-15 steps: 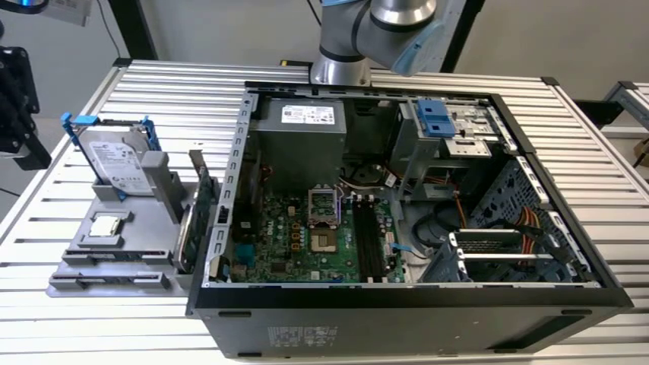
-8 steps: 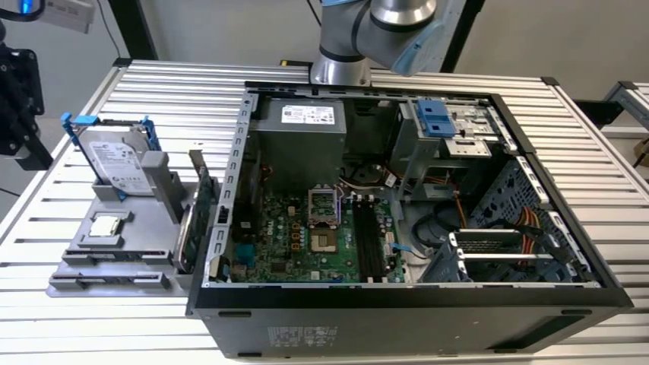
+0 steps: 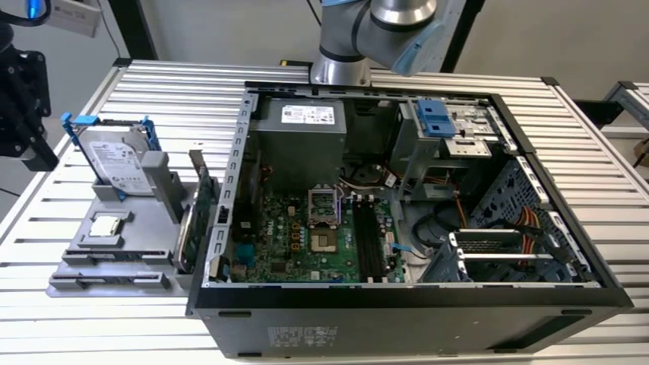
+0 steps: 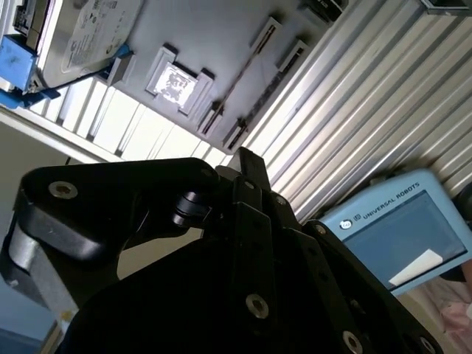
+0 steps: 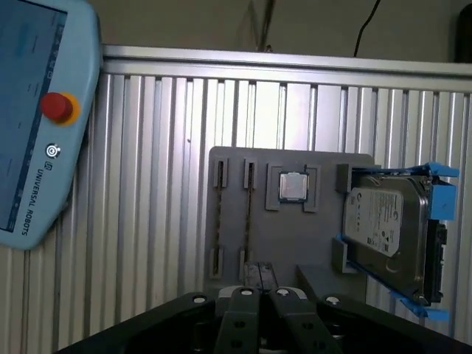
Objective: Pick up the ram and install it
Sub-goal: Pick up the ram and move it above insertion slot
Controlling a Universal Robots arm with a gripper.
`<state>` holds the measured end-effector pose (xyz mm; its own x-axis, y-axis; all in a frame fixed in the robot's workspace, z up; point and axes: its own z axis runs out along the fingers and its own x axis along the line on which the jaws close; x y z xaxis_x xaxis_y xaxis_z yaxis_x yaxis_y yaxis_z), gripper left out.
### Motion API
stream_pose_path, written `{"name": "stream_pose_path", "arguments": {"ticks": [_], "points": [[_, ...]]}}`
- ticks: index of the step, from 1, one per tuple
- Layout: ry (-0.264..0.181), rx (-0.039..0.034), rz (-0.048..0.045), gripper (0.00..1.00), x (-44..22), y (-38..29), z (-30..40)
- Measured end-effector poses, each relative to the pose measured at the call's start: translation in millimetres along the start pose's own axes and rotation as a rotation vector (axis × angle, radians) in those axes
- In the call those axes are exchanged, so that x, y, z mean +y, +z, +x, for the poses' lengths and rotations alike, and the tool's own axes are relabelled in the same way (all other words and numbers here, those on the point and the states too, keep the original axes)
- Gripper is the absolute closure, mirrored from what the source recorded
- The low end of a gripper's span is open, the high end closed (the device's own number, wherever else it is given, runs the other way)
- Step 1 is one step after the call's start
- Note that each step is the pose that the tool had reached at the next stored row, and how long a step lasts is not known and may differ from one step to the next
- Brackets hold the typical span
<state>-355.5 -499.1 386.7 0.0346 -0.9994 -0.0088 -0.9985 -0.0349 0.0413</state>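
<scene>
Presently the black gripper (image 5: 258, 271) hangs above the grey slotted holder (image 5: 310, 243), which lies on the slatted metal tabletop (image 5: 147, 221) at the exterior view's left, beside the open black computer case (image 3: 406, 300). Its fingers look pressed together with nothing between them.

The long, thin ram stick (image 5: 249, 217) stands on edge in the holder slot nearer the square silver processor chip (image 5: 293, 186), and shows as a dark line in both wrist views. The silver hard drive in a blue frame (image 5: 383, 221) sits beyond the chip, well apart from the stick.

The pick-up has not begun, and I judge the approach to be the step in hand. To do it well, the jaws should part before any descent. They should straddle the stick across its thin faces, not along its length. A grip near the middle of the stick would probably keep it from tilting. The second slot lies just beside it, so the outer finger has little room. A straight vertical pull seems safest, since the end brackets could bind a stick drawn out crooked.
</scene>
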Motion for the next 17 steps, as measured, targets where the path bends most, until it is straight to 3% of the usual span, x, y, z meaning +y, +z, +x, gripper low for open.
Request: {"name": "stream_pose_path", "arguments": {"ticks": [3,5,7,8,17], "points": [[0.000,0.0002,0.0030,1.00,-0.8,0.2,0.0],[0.000,0.0006,0.0128,1.00,-0.9,0.4,0.0],[0.000,0.0011,0.0283,1.00,-1.0,0.6,0.1],[0.000,0.0012,0.0309,1.00,-1.1,0.7,0.1],[-0.012,0.0016,0.0309,1.00,-0.8,1.2,3.6]]}}
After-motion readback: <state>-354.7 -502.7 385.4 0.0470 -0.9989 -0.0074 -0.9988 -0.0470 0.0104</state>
